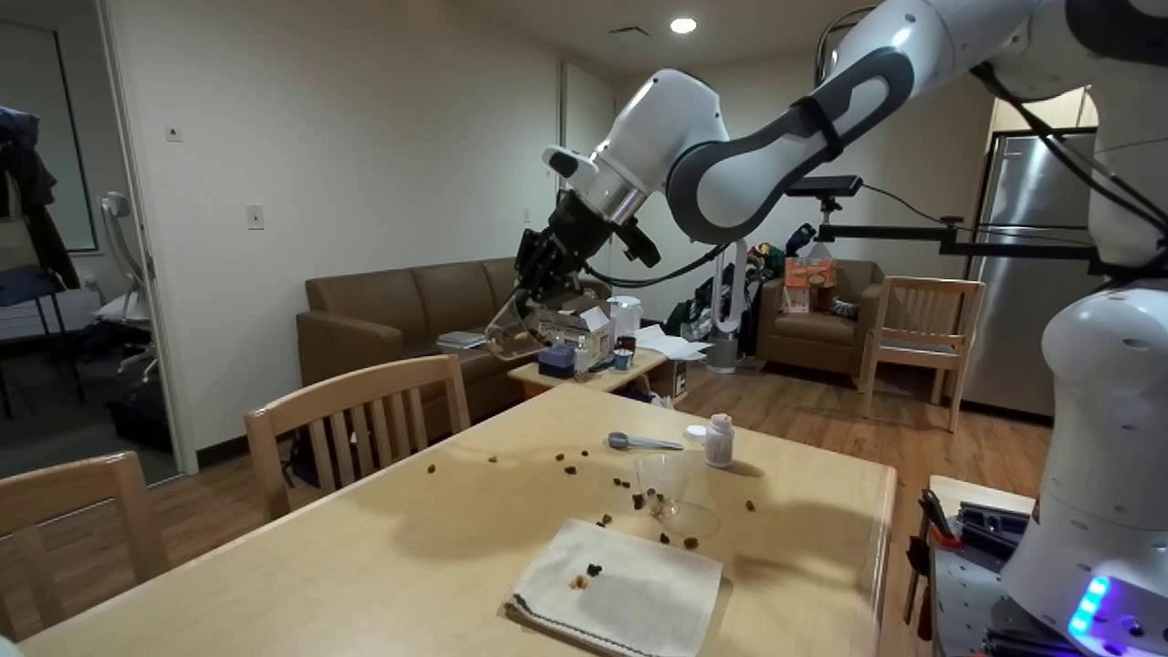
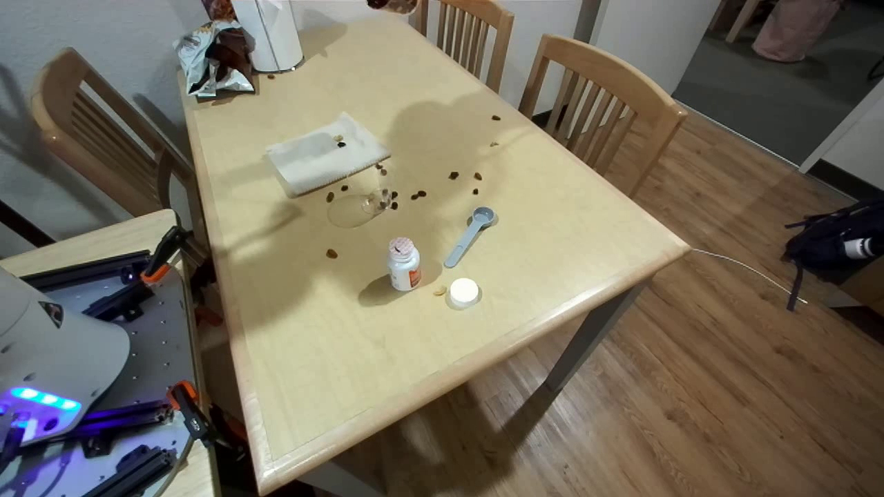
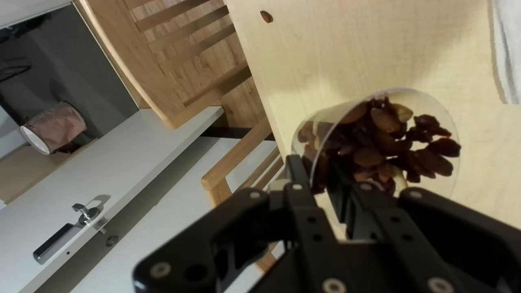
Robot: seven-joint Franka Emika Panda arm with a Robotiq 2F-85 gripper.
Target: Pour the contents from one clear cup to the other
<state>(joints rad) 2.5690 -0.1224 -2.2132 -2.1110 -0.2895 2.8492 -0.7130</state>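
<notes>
Pinching its wall, the gripper holds a tilted clear cup of brown pieces. Well within the edges of the surface, another clear cup sits among scattered pieces; a white bottle stands nearer one short edge.

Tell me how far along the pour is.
Looks done: one clear cup is gripped and off the table. In hand: the pincer clamps its rim, with plenty of brown pieces inside. Left, likely: pouring those into the other cup; stray pieces lie around it; whether any sit inside is unclear.
</notes>
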